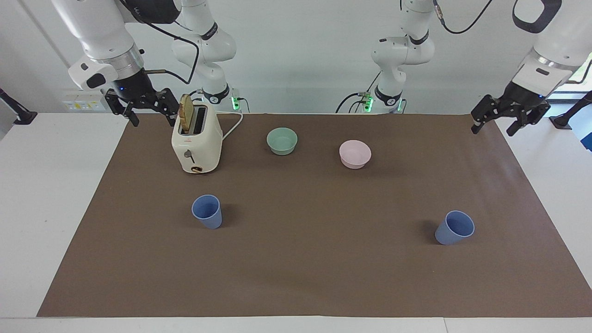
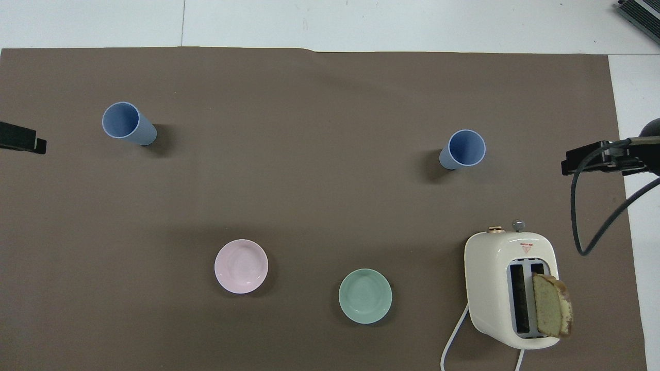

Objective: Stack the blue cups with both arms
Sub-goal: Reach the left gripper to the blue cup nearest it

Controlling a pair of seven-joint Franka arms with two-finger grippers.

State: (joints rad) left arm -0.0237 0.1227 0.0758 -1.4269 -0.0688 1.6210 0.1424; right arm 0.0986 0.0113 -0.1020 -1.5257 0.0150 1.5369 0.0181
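Two blue cups stand upright and apart on the brown mat (image 1: 296,277). One cup (image 1: 207,211) (image 2: 462,149) is toward the right arm's end, the other cup (image 1: 454,227) (image 2: 128,123) toward the left arm's end. My left gripper (image 1: 492,132) (image 2: 23,140) hangs open and empty over the mat's edge at its own end, well apart from the cup there. Beside the toaster, over the mat's corner, my right gripper (image 1: 153,123) (image 2: 593,159) is open and holds nothing.
A cream toaster (image 1: 196,141) (image 2: 510,288) with a bread slice (image 1: 186,112) sticking up stands nearer to the robots than the cups, its cord trailing. A mint-green bowl (image 1: 282,140) (image 2: 365,296) and a pale pink bowl (image 1: 354,154) (image 2: 241,266) sit beside it.
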